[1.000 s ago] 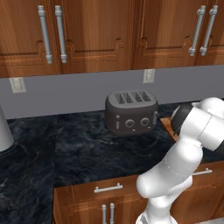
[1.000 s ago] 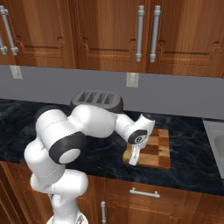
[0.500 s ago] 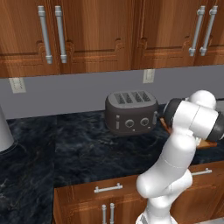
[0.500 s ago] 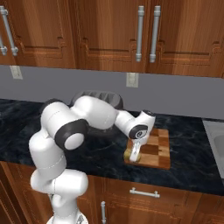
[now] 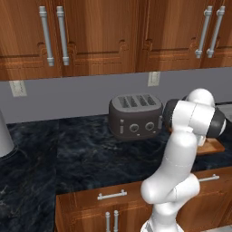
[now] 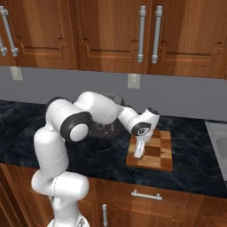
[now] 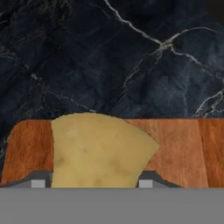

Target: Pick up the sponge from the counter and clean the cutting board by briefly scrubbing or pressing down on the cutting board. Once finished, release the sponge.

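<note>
- One sponge: yellow-tan, porous, held between the two fingertips of the gripper, which is closed onto it; seen in the hand view in front of the cutting board's edge.
- One gripper, right base view: pointing down at the left end of the cutting board; whether the sponge presses on the wood cannot be told.
- One cutting board: checkered light and reddish-brown blocks, lying flat on the counter near its front edge, right of the toaster.
- One counter: dark blue-black marbled stone with pale veins; visible beyond the board in the hand view.
- One toaster: dark grey, four slots, two front knobs, standing against the grey back wall.
- Several wooden upper cabinets with metal bar handles; drawer fronts below the counter.
</note>
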### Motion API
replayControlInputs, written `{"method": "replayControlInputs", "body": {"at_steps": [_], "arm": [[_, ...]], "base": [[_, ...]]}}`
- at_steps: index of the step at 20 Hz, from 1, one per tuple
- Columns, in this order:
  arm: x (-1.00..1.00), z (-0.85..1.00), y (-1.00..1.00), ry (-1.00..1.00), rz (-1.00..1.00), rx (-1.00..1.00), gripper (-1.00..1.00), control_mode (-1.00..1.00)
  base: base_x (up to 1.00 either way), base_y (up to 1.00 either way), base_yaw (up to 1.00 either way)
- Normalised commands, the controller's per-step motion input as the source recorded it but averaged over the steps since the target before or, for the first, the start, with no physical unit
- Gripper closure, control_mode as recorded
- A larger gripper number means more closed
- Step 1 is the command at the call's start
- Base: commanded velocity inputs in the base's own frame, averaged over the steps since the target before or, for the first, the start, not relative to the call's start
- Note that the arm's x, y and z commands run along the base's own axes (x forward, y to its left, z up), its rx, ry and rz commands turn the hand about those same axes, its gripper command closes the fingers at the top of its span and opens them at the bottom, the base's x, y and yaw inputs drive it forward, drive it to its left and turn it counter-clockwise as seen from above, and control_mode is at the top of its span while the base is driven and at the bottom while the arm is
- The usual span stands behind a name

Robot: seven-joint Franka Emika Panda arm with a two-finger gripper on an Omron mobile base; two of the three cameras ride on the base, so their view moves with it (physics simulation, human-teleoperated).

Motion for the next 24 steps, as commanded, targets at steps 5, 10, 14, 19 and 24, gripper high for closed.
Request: {"method": "replayControlInputs", "body": {"at_steps": [5,10,14,19,24], "arm": [[0.66,-0.01,0.01,-0.14,0.12,0.04,1.0,-1.0],[0.76,0.0,0.11,-0.04,0.11,0.0,1.0,-1.0],[0.75,-0.02,0.28,0.0,0.01,-0.02,1.0,-1.0],[0.67,0.0,0.13,0.0,0.0,-0.02,1.0,-1.0],[0.5,-0.18,-0.05,-0.01,0.0,-0.01,1.0,-1.0]], "base": [[0.0,0.0,0.0],[0.0,0.0,0.0],[0.0,0.0,0.0],[0.0,0.0,0.0],[0.0,0.0,0.0]]}}
